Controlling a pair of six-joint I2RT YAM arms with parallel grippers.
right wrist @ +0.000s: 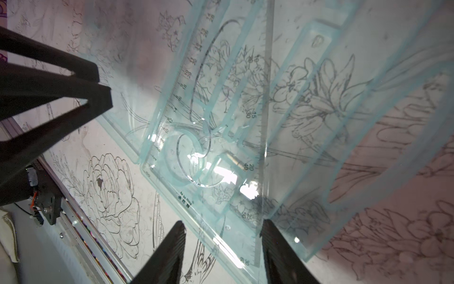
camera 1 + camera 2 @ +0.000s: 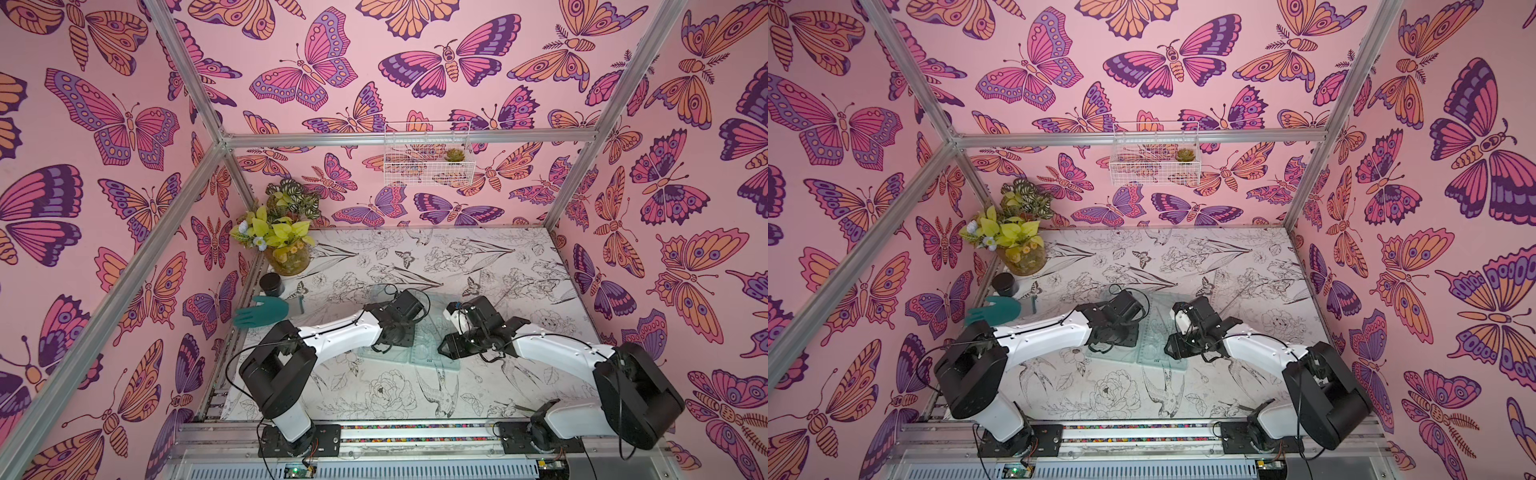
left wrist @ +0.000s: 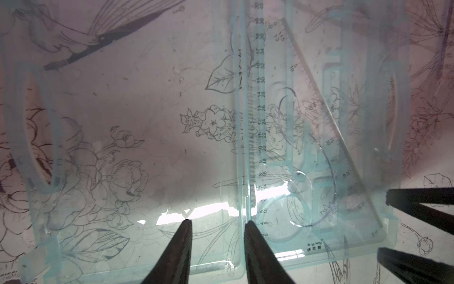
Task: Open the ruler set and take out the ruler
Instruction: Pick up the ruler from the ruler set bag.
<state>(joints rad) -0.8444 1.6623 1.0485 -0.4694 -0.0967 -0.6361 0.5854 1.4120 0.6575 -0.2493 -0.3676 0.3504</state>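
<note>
The ruler set lies opened out flat on the table, its two pale aqua halves side by side like a spread book. So the opening step looks done and the removal is what remains. One half is bare. The other carries the straight ruler along its hinge-side edge, with a set square beside it.

The left gripper hangs low over the bare half of the ruler set, close to the hinge, its jaws apart with only flat plastic showing between them. That placement reads as a hold-down: pressing the empty half would keep the light case from sliding or lifting when something is pulled from the other half. Whether its tips actually touch the plastic cannot be told.

The right gripper is at the corner of the filled half nearest the arms' bases, its jaws also standing open and straddling that corner. It is a sensible spot, since the measuring edges end there within reach — but it grips nothing visible yet. A teal glove lies well apart from the ruler set, on the left arm's side, and looks to play no part
</note>
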